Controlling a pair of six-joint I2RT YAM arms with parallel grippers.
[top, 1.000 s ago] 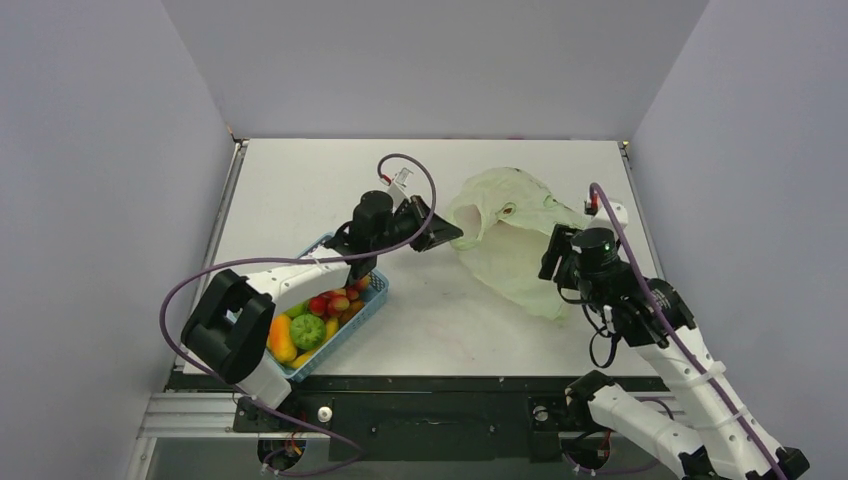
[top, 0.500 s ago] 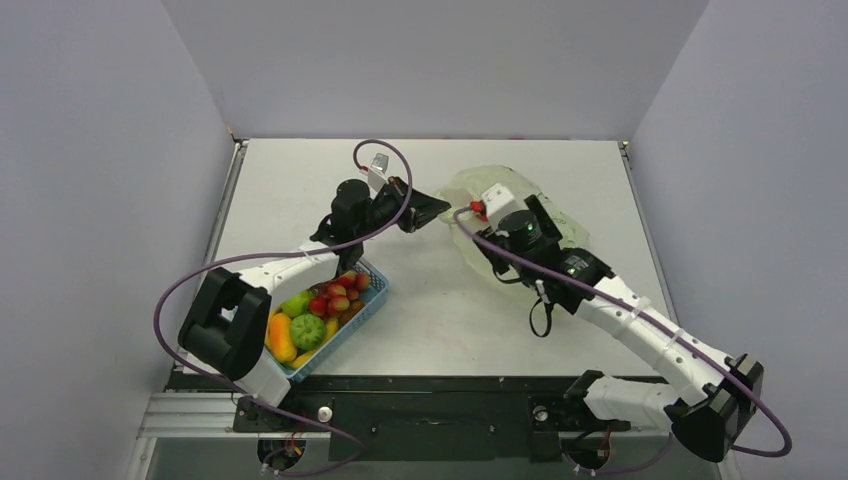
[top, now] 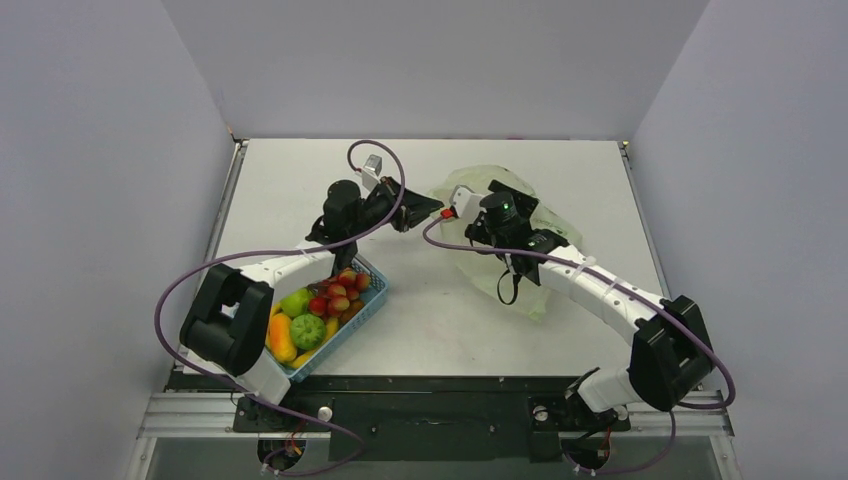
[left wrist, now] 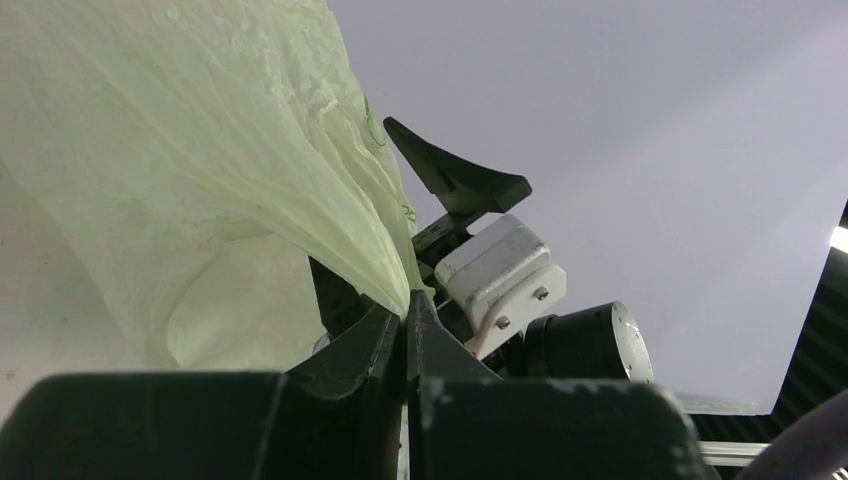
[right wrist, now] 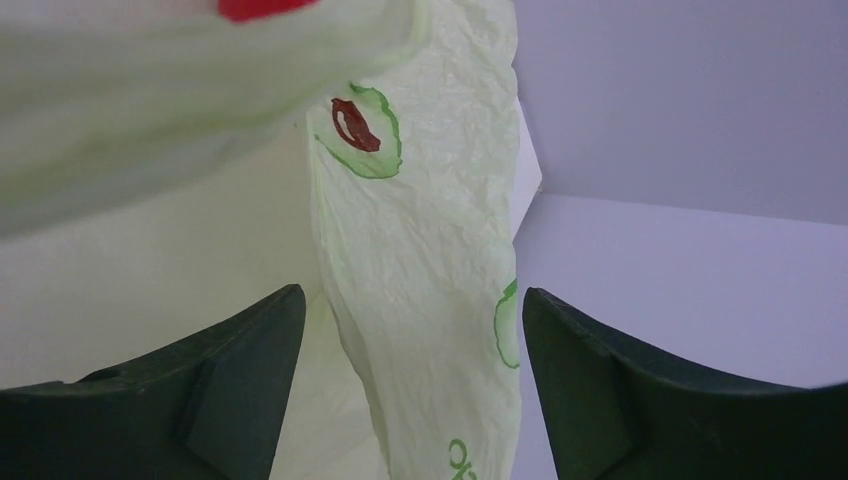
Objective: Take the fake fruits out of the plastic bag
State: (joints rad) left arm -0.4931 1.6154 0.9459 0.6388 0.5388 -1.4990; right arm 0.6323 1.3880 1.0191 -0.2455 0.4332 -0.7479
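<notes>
The plastic bag lies crumpled at the back right, pale yellow-green with avocado prints. My left gripper is shut on its left edge, and the film fans out from the pinched fingertips. My right gripper is right beside it, open, with a hanging strip of the plastic bag between its spread fingers but not squeezed. The fake fruits sit in the blue basket: a light green one, a darker green one, a red apple and a berry cluster. No fruit shows inside the bag.
The blue lattice basket stands at the front left under the left arm, also holding an orange and yellow fruit. The right arm stretches across the bag. Grey walls enclose the table on three sides.
My right arm swung from the bag's right side across it to its left edge, beside the left gripper, and its jaws spread wider. My left gripper drew the bag edge slightly back and left.
</notes>
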